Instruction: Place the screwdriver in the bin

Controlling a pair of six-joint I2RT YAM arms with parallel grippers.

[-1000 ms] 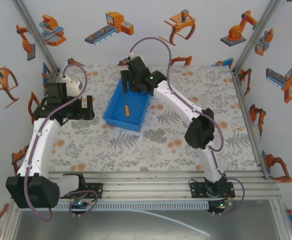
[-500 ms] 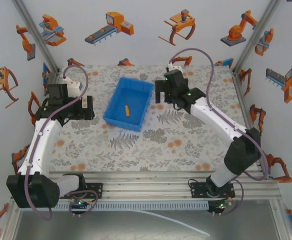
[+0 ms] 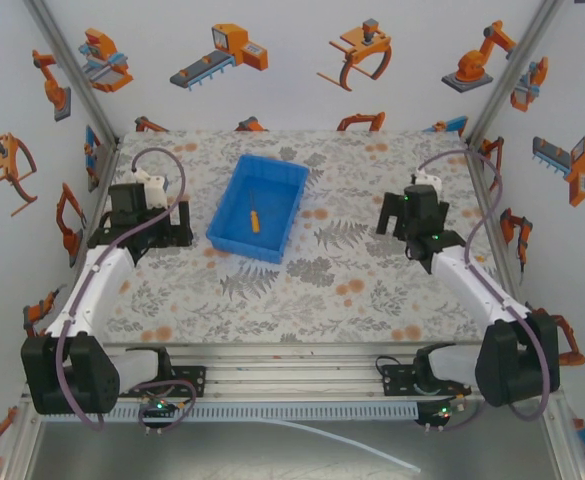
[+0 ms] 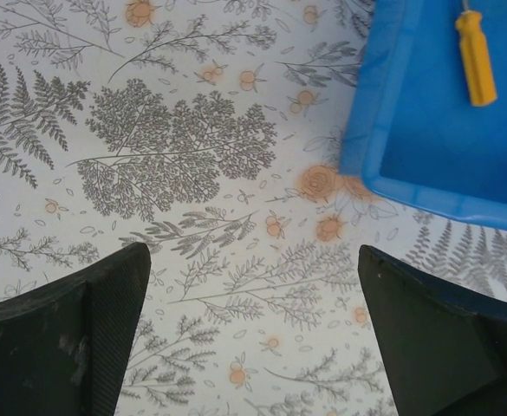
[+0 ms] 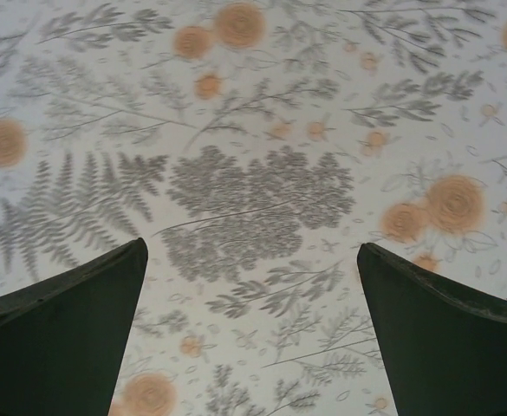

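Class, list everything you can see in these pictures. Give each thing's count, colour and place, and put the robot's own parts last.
screwdriver: one, orange-yellow handle, lying inside the bin
bin: one, bright blue, on the table, far half, left of centre
table: one, white with grey ferns and orange flowers, under everything
wall stickers: many, orange and grey, on the white walls
left gripper: one, black fingers, open, above the table beside the bin's corner
right gripper: one, black fingers, open, above the table on the right
left arm, right arm: two, white with black joints, bolted at the near edge
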